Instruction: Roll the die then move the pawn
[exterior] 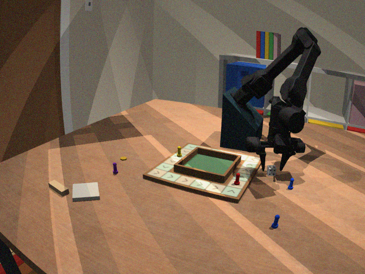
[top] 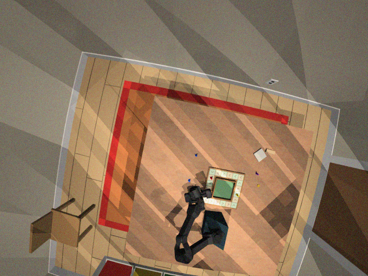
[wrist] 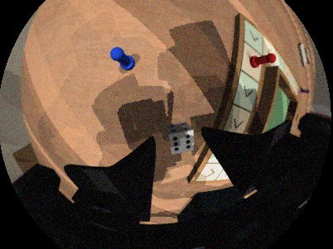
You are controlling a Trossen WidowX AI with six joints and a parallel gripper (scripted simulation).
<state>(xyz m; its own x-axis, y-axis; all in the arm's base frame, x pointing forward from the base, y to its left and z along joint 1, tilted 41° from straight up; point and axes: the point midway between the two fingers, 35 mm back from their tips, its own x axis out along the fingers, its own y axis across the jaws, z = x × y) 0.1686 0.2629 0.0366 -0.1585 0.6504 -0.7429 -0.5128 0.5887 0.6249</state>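
Note:
My gripper point(exterior: 272, 169) point(wrist: 178, 136) is open and points down at the table, with one fingertip on each side of the die, a gap showing at both sides. The grey-white die point(exterior: 271, 171) point(wrist: 181, 140) rests on the table just beside the board point(exterior: 185, 180) point(top: 222, 202). A face with six pips faces the wrist camera; this is its top face. The red pawn point(top: 211, 177) point(exterior: 237, 180) point(wrist: 262, 60) stands on the board, one square from a corner. The green-floored tray point(top: 224, 188) point(exterior: 209, 163) is empty. In the top view the arm hides the die.
A yellow pawn point(top: 237, 195) point(exterior: 179, 151) stands on the board. Blue pawns point(exterior: 291, 184) point(exterior: 275, 221) stand off it, one point(wrist: 127, 62) near my gripper. Farther off are a purple pawn point(exterior: 115, 168), a yellow disc point(exterior: 123, 158), a pale square block point(exterior: 86, 191) and a tan block point(exterior: 58, 187).

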